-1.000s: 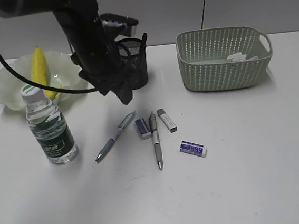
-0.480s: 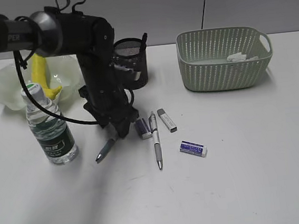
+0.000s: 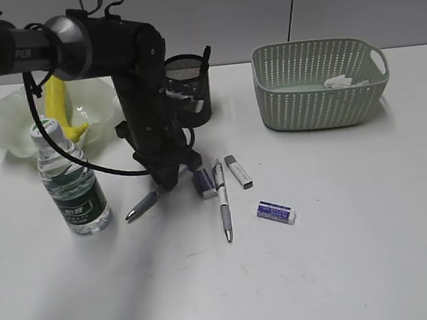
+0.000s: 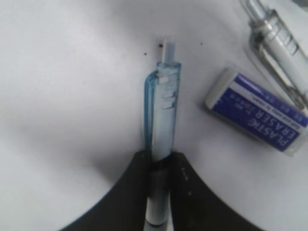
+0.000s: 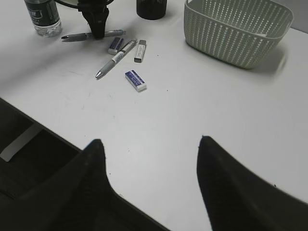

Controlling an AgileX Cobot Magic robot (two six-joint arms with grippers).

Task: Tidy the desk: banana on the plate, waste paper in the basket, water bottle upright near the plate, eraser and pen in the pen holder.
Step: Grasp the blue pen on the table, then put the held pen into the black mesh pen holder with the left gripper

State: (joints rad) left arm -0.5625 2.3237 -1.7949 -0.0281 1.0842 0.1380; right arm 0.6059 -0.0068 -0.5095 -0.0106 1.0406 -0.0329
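Pen [image 4: 161, 144] lying flat, tip toward water bottle [image 3: 68, 179], clamped by left end effector [image 4: 159, 190], right end effector [image 5: 149, 166] agape, empty.

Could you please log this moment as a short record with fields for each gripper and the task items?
left gripper: shut on the blue pen, low over the desk
right gripper: open, holding nothing
banana: on the plate
water bottle: upright, in front of the plate
waste paper: in the basket
pen holder: upright, behind the left arm
grey pen: lying on the desk
erasers: three loose on the desk
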